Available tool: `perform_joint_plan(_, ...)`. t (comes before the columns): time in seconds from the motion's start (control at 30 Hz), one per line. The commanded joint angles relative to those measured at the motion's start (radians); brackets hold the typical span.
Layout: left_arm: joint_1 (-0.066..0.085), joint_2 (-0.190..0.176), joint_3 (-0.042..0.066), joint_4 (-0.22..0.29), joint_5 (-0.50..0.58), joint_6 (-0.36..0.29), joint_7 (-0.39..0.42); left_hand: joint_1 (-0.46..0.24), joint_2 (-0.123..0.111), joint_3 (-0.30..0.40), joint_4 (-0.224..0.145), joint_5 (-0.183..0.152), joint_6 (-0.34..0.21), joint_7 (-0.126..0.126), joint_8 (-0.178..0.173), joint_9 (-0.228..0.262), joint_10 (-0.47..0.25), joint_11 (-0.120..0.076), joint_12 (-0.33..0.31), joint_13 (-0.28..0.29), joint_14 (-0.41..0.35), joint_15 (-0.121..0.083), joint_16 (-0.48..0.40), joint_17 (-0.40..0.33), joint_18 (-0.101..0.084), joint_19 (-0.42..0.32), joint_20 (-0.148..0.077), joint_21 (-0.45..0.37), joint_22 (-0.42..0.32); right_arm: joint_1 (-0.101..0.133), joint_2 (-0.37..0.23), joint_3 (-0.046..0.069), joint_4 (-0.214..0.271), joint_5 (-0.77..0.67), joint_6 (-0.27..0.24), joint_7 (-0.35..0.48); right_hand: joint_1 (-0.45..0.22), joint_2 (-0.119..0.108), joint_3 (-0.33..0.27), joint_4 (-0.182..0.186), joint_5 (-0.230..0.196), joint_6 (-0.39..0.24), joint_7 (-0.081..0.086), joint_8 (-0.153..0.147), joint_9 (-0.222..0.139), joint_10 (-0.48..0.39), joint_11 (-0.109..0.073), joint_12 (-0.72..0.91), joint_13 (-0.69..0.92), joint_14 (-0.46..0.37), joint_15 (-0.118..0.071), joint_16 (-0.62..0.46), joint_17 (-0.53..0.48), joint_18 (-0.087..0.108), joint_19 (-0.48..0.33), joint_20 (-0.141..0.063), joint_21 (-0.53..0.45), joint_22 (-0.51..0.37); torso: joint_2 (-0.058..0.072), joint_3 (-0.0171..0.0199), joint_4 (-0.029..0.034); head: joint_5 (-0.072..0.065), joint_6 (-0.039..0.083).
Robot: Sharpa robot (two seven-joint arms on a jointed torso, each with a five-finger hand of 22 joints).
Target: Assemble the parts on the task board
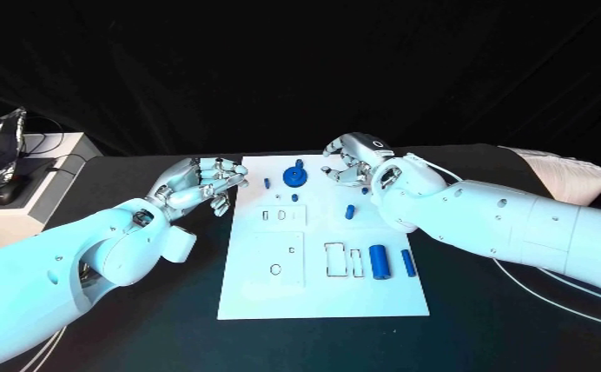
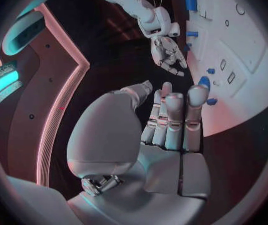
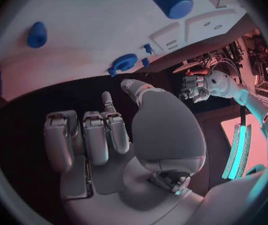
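White and flat, the task board (image 1: pixel 263 289) lies in the middle of the black surface (image 1: pixel 488 320). On it lie a blue gear (image 1: pixel 295 175), several small blue parts (image 1: pixel 351 211) and two blue cylinders (image 1: pixel 379 261). The left robot hand (image 1: pixel 201 182) hovers beside its left edge, the right robot hand (image 1: pixel 354 162) over its far right corner. Both have their fingers apart and hold nothing.

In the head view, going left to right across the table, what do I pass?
Left hand → left edge of the task board → small blue part → blue gear → more small blue parts → large blue cylinder → slimmer blue cylinder.
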Motion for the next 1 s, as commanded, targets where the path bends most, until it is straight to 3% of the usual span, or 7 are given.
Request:
perform_joint_plan(0.03,-0.001,0.000,0.001,0.001,0.006,0.013,0.025,-0.010,-0.001,0.003,-0.002,-0.001,0.003,0.004,-0.003,0.000,0.004,0.003,-0.003,-0.001,-0.010,0.001,-0.012,-0.013,0.002,-0.012,0.001,-0.010,-0.015,0.004,-0.036,0.001,0.014,0.190,-0.017,0.192,0.033,-0.009,0.010,-0.030,-0.040,0.005,0.000,-0.006,-0.001,0.059,0.004,-0.005,0.211,0.104,0.000,0.004,0.263,-0.007,0.070,0.001,-0.006,0.220,-0.004,0.0017,-0.0056,-0.001,0.004)
perform_joint_plan(0.13,-0.003,-0.002,0.001,0.001,0.007,0.016,0.029,-0.014,-0.005,0.001,-0.003,-0.001,0.003,0.003,-0.004,0.000,0.005,0.003,-0.003,-0.001,-0.013,0.001,-0.015,-0.015,0.002,-0.014,0.001,-0.012,-0.017,0.007,-0.079,0.002,0.021,0.275,0.018,0.259,0.056,-0.021,0.010,-0.055,-0.079,0.006,0.000,-0.007,-0.002,0.055,0.004,-0.008,0.207,0.104,0.000,0.004,0.263,-0.007,0.070,0.002,-0.006,0.221,-0.006,0.0041,-0.0095,0.001,0.005)
perform_joint_plan(0.37,-0.013,-0.004,0.001,0.002,0.007,0.022,0.033,-0.015,-0.011,0.001,-0.009,-0.001,0.007,-0.001,-0.004,0.001,0.009,0.000,-0.002,-0.001,-0.014,-0.001,-0.019,-0.017,0.003,-0.017,0.001,-0.015,-0.019,0.010,-0.166,0.003,-0.009,0.378,0.132,0.349,0.093,-0.035,0.009,-0.092,-0.091,0.010,-0.004,-0.006,-0.002,0.056,0.001,-0.007,0.207,0.104,-0.004,0.004,0.263,-0.008,0.072,0.000,-0.003,0.224,-0.014,0.0104,-0.0194,-0.002,0.007)
perform_joint_plan(0.63,-0.027,-0.004,0.001,0.001,0.007,0.025,0.032,-0.014,-0.013,0.002,-0.013,-0.001,0.008,-0.003,-0.005,0.000,0.013,-0.002,-0.001,-0.001,-0.013,-0.003,-0.018,-0.014,0.003,-0.016,0.000,-0.014,-0.016,0.008,-0.203,0.003,-0.073,0.401,0.234,0.369,0.118,-0.039,0.014,-0.118,-0.075,0.012,-0.016,-0.006,-0.003,0.058,-0.008,-0.006,0.209,0.104,-0.014,0.004,0.263,-0.009,0.074,-0.009,-0.001,0.226,-0.021,0.0201,-0.0286,-0.007,0.002)
perform_joint_plan(0.83,-0.033,-0.002,0.001,0.001,0.007,0.027,0.031,-0.014,-0.013,0.002,-0.013,-0.001,0.008,-0.003,-0.005,0.000,0.014,-0.003,-0.001,-0.001,-0.012,-0.003,-0.017,-0.014,0.003,-0.015,0.000,-0.014,-0.016,0.005,-0.201,0.003,-0.104,0.379,0.274,0.359,0.120,-0.039,0.015,-0.121,-0.067,0.010,-0.015,-0.007,-0.003,0.060,-0.009,-0.004,0.212,0.104,-0.015,0.004,0.263,-0.010,0.077,-0.011,0.003,0.230,-0.021,0.0255,-0.0321,-0.012,-0.004)
perform_joint_plan(1.0,-0.035,-0.002,0.001,0.000,0.007,0.028,0.031,-0.014,-0.013,0.002,-0.014,-0.001,0.008,-0.003,-0.005,0.000,0.015,-0.003,0.000,-0.001,-0.011,-0.003,-0.016,-0.011,0.002,-0.014,0.000,-0.013,-0.014,0.003,-0.186,0.003,-0.131,0.348,0.292,0.340,0.118,-0.040,0.014,-0.121,-0.064,0.009,-0.012,-0.008,-0.004,0.061,-0.007,-0.004,0.212,0.104,-0.014,0.004,0.263,-0.011,0.078,-0.011,0.004,0.231,-0.021,0.0211,-0.0294,-0.021,-0.006)
